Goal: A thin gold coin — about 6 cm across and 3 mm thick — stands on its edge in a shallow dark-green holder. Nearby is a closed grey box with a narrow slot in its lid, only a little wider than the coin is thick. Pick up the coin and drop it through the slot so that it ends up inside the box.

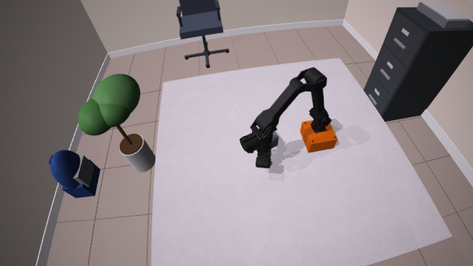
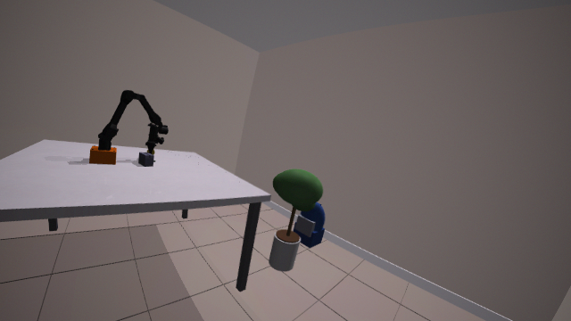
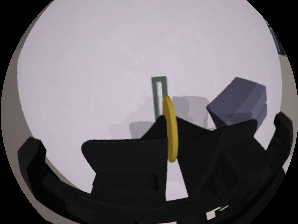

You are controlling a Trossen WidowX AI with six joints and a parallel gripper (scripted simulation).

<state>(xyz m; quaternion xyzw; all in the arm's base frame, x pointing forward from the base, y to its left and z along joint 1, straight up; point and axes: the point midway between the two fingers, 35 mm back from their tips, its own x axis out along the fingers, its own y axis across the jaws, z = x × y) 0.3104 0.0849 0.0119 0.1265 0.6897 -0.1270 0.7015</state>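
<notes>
The gold coin (image 3: 171,137) (image 2: 152,152) stands on edge, seen nearly edge-on in the wrist view. My gripper (image 3: 165,119) is shut on it, one black finger against each face. The dark-green holder (image 3: 159,79) lies on the table under the coin; its far end shows, and its near part is hidden by the fingers. I cannot tell whether the coin's lower edge is clear of the holder. The closed grey box (image 3: 236,100) (image 2: 145,160) stands to the right of the fingers in the wrist view. Its slot is not visible. In the top view the arm hides the coin and holder.
The arm's orange base (image 1: 318,138) (image 2: 103,155) stands on the white table (image 1: 207,207) (image 2: 134,187). The right finger reaches in front of the box's lower part in the wrist view. A plant, a chair and a cabinet stand away from the table.
</notes>
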